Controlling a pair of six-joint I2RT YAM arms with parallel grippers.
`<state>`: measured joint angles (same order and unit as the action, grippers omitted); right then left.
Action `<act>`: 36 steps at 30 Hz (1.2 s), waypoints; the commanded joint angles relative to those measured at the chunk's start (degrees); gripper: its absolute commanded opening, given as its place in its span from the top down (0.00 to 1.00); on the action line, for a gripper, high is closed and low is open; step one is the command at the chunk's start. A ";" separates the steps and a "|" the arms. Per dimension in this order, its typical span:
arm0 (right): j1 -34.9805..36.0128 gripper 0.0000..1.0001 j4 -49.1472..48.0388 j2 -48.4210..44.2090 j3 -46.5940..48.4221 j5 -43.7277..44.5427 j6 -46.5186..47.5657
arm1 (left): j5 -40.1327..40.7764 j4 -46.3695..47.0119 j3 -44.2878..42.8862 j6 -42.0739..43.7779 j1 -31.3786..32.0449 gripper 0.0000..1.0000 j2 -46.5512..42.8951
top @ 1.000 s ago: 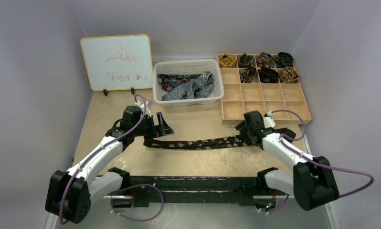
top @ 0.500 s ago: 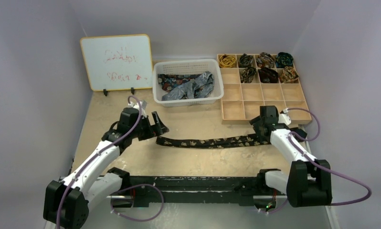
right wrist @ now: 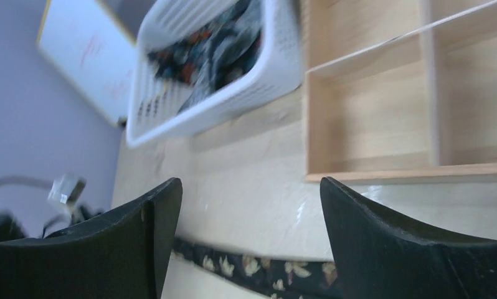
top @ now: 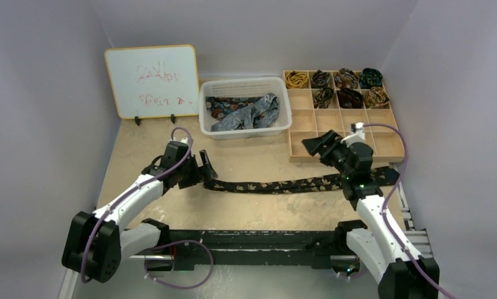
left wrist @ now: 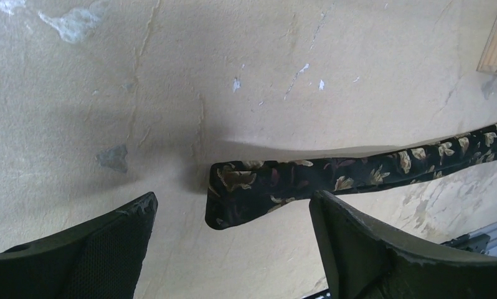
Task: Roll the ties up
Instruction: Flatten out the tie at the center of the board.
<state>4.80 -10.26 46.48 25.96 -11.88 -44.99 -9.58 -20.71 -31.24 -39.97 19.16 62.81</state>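
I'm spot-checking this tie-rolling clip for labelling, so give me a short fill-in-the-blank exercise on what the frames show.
1. The left gripper hangs over the end of the dark tie with its jaws ____.
2. The right gripper, raised off the table, holds ____.
3. The wooden tray contains ____ rolled ties.
4. In the top view, the white basket stands to the ____ of the wooden tray.

Missing words: open; nothing; seven; left.
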 commanded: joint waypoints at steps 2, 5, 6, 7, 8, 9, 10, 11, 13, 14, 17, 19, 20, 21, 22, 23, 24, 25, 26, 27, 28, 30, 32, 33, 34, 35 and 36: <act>9.25 0.20 -11.54 3.81 -1.37 -10.01 7.14 | -0.63 3.80 3.01 -0.63 -1.15 0.15 -1.79; 16.07 0.25 -14.40 6.69 -1.52 -9.21 7.76 | -3.57 6.63 5.84 -0.41 -2.77 0.21 -2.84; 17.75 0.27 -15.45 7.95 -1.57 -9.10 7.61 | -4.23 7.29 6.28 -0.56 -3.39 0.24 -2.94; 19.06 0.28 -16.28 9.29 -1.57 -9.00 7.56 | -4.21 7.52 7.27 -1.00 -3.91 0.26 -2.92; 20.31 0.29 -17.02 10.78 -1.60 -8.53 7.49 | -4.04 7.34 7.74 -1.59 -4.48 0.27 -2.68; 21.43 0.33 -17.74 12.07 -1.64 -7.88 7.61 | -4.52 7.21 8.01 -1.59 -5.20 0.29 -2.51; 22.43 0.36 -18.63 13.53 -1.68 -7.60 7.96 | -5.66 7.48 8.29 -1.28 -5.82 0.33 -2.37; 23.33 0.37 -19.44 14.92 -1.65 -7.46 8.33 | -5.94 8.00 8.92 -0.97 -6.15 0.35 -2.41; 24.93 0.41 -20.14 17.51 -0.93 -7.43 9.25 | -6.18 9.40 9.86 -0.55 -6.75 0.39 -2.36; 25.60 0.42 -19.90 19.16 -0.38 -7.45 9.47 | -6.31 10.06 10.10 -0.13 -7.03 0.41 -2.22; 27.19 0.42 -19.67 21.82 0.93 -7.74 9.97 | -7.22 12.12 10.67 0.21 -7.79 0.46 -1.75; 28.29 0.42 -19.87 23.29 1.82 -8.11 9.54 | -8.03 13.24 10.76 0.64 -7.82 0.52 -1.28; 28.83 0.42 -19.89 24.17 2.46 -8.65 9.50 | -8.08 13.43 10.68 0.56 -7.82 0.54 -1.08; 29.53 0.42 -19.73 25.05 3.15 -8.84 9.59 | -8.27 13.61 10.63 0.43 -7.82 0.57 -0.92; 30.24 0.42 -19.46 26.01 4.05 -8.72 9.65 | -8.93 14.08 10.64 0.65 -7.82 0.60 -0.74; 30.87 0.42 -18.90 27.25 5.26 -8.46 9.66 | -9.44 14.38 10.68 1.11 -7.84 0.63 -0.53; 31.48 0.41 -18.63 28.25 6.11 -8.22 9.55 | -9.70 14.51 10.81 1.25 -7.82 0.64 -0.19; 31.90 0.41 -18.31 29.10 6.79 -7.96 9.36 | -9.75 14.22 10.74 1.55 -7.82 0.65 0.23; 32.42 0.41 -18.23 29.65 7.10 -7.82 9.11 | -9.66 13.92 10.43 1.78 -7.82 0.66 0.73; 33.00 0.41 -18.19 30.66 7.74 -7.89 8.95 | -9.29 13.50 10.28 1.67 -7.82 0.67 1.31; 33.57 0.41 -18.03 31.37 8.56 -7.93 8.92 | -9.04 13.67 10.16 1.49 -7.81 0.70 2.00; 34.80 0.41 -17.35 32.68 9.51 -7.60 8.75 | -9.61 14.11 9.50 1.72 -7.82 0.77 3.66; 36.26 0.41 -16.37 33.98 10.52 -7.25 8.63 | -9.81 13.71 8.93 2.20 -7.82 0.85 5.25; 37.30 0.41 -15.73 34.48 11.05 -6.77 8.46 | -9.62 13.35 8.67 2.25 -7.82 0.89 5.71; 38.01 0.41 -15.53 34.88 11.43 -6.60 8.53 | -9.62 13.37 8.57 2.32 -7.82 0.93 5.96; 39.24 0.41 -15.20 35.17 11.86 -5.85 8.67 | -9.67 13.64 8.57 2.39 -7.82 0.96 5.93; 40.13 0.41 -14.70 35.43 12.37 -4.13 8.54 | -9.62 13.67 8.57 2.43 -7.82 0.99 5.74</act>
<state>41.78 -26.15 81.30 35.14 -18.90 -36.86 -19.35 -7.07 -21.67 -39.33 11.64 67.81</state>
